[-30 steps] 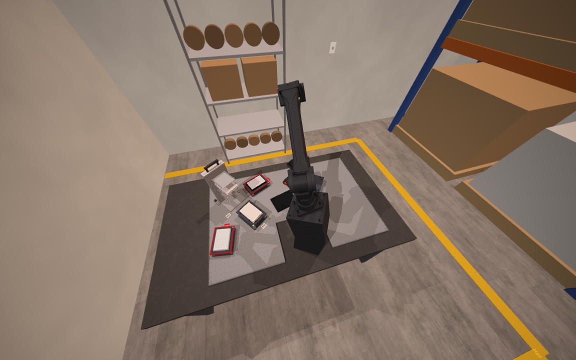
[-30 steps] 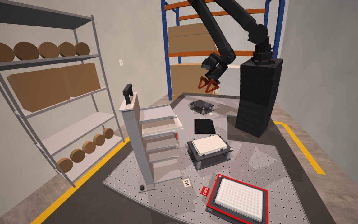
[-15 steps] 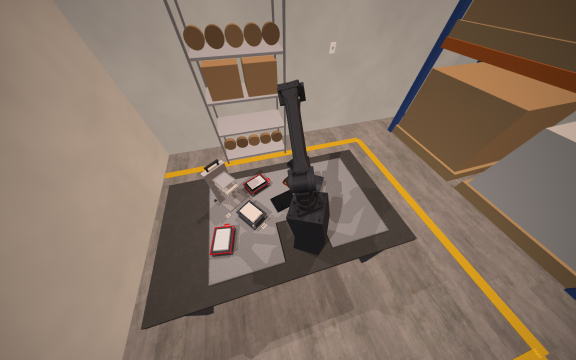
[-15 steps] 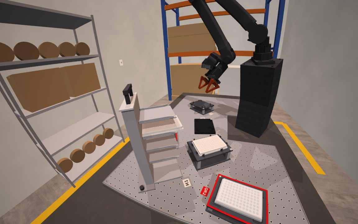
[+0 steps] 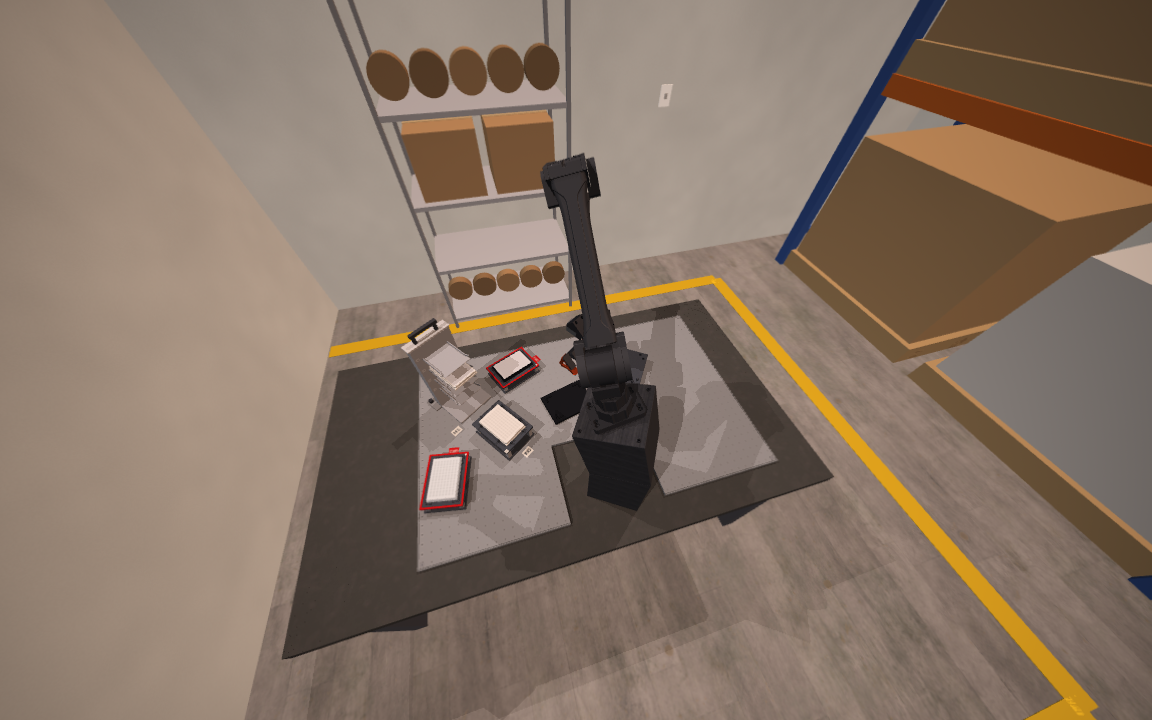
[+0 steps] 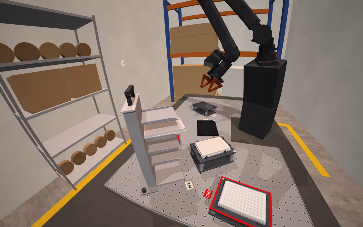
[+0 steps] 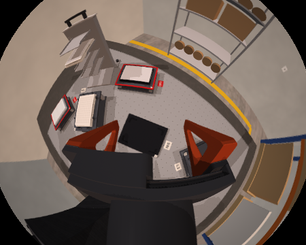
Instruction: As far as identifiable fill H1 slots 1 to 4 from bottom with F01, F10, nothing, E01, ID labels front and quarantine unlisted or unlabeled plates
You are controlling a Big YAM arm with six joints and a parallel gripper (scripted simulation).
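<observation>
The plate hotel H1 [image 6: 154, 141] stands at the deck's left; it also shows in the wrist view [image 7: 82, 45]. One white plate [image 6: 164, 129] lies in its upper slot, just under the top shelf, sticking out a little at the front. The lower shelves look empty. A white plate [image 6: 211, 146] sits on a raised dark nest beside the hotel. Another white plate [image 6: 243, 201] lies in the red-framed nest QR2. A third [image 5: 511, 365] lies in the other red-framed nest behind the hotel. My gripper [image 6: 210, 83] is open and empty, high above the deck's far end.
A flat black pad [image 6: 207, 127] lies on the deck between the raised nest and a small empty dark nest [image 6: 204, 107] under my gripper. The arm's black pedestal [image 6: 262, 98] stands to the right. A metal storage rack [image 6: 44, 93] stands off the deck at left.
</observation>
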